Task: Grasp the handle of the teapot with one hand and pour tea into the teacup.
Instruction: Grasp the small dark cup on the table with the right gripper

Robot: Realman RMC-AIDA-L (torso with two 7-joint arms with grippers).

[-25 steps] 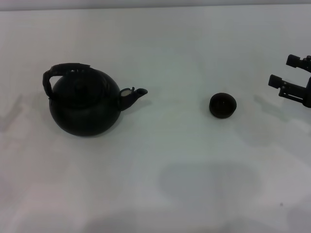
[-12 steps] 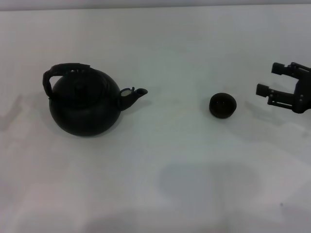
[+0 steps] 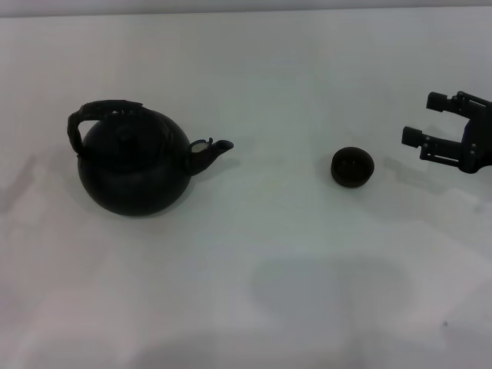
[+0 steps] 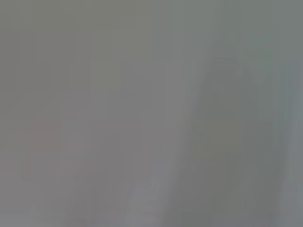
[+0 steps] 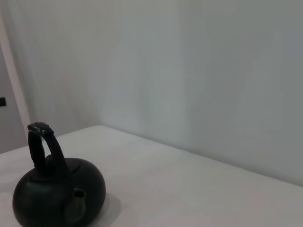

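Matte black and round-bellied, the teapot [image 3: 134, 165] sits on the white table [image 3: 254, 292] at my left, spout [image 3: 214, 150] aimed at the teacup [image 3: 353, 167], well apart from it. I judge it heavy, rigid, likely cast iron or glazed clay, so the ribbed arched handle [image 3: 96, 114] is the hold: grip at its crown, where the rough surface should resist slipping. Right gripper [image 3: 434, 123] hovers just beyond the cup, fingers apart, empty. Left gripper: out of view.
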